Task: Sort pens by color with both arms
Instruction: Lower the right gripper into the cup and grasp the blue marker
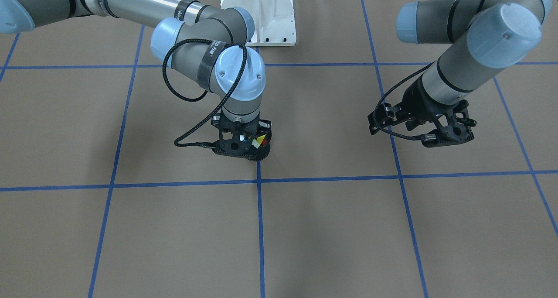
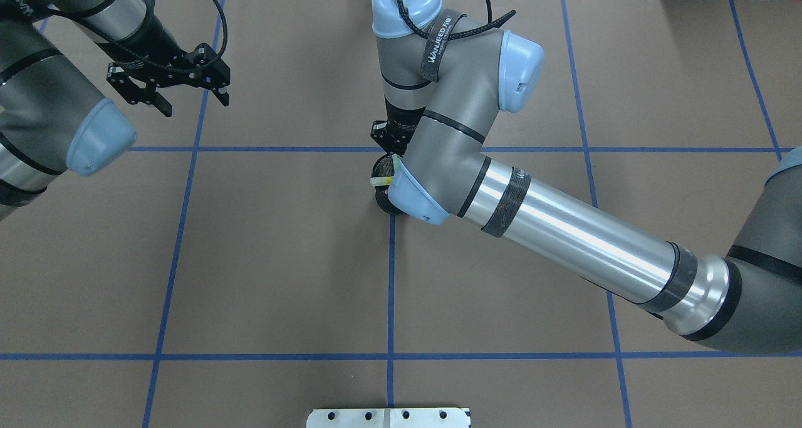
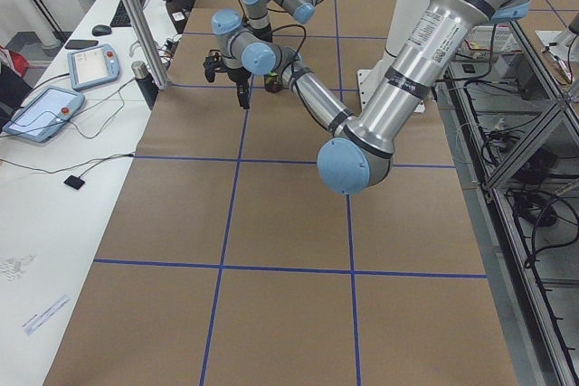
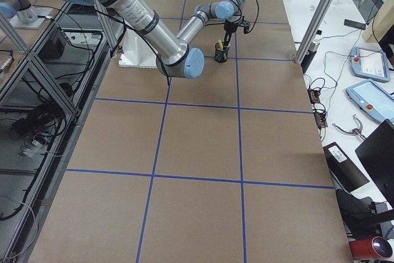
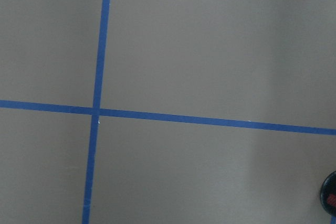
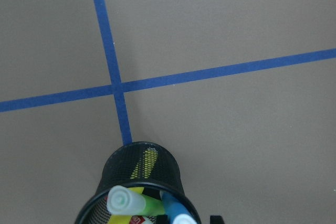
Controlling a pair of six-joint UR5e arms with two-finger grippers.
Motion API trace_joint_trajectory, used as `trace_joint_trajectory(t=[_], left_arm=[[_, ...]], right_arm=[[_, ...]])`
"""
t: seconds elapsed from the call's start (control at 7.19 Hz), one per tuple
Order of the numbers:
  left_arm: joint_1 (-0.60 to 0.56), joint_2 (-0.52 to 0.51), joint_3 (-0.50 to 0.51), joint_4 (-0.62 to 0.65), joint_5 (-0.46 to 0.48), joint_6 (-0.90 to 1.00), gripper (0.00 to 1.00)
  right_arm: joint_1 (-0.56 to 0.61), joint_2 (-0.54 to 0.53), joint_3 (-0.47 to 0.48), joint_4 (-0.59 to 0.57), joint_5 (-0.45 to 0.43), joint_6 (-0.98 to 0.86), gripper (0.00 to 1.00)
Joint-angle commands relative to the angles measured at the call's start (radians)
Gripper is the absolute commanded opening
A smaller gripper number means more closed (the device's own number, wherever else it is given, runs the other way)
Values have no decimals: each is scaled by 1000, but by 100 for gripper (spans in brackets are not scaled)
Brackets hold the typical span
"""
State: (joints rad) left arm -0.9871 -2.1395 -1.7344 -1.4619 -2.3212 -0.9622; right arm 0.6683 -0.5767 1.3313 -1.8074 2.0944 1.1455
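A black mesh cup (image 6: 142,174) holds several pens: a green one with a pale cap (image 6: 128,201), a blue one (image 6: 176,212) and a yellow one. The cup stands on a blue tape line, just off a crossing at the table's middle (image 2: 380,197). My right gripper (image 1: 242,143) hangs straight over the cup, with its fingers partly open and closing at the pens. My left gripper (image 2: 196,105) is open and empty, well off to the cup's side above bare table. No pens lie on the table.
The brown table cover carries a grid of blue tape lines (image 2: 390,290). The white pedestal base (image 1: 261,14) stands at the robot's edge of the table. Side benches with tablets (image 3: 45,113) lie beyond the far edge.
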Motion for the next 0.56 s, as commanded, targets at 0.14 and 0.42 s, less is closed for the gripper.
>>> trace_joint_trajectory(t=[0.14, 0.42], left_arm=[[31, -29, 1, 0, 11, -70, 100], [48, -49, 7, 0, 29, -104, 100]], right_arm=[[-1, -2, 3, 28, -14, -6, 26], [-1, -17, 2, 28, -39, -23, 26]])
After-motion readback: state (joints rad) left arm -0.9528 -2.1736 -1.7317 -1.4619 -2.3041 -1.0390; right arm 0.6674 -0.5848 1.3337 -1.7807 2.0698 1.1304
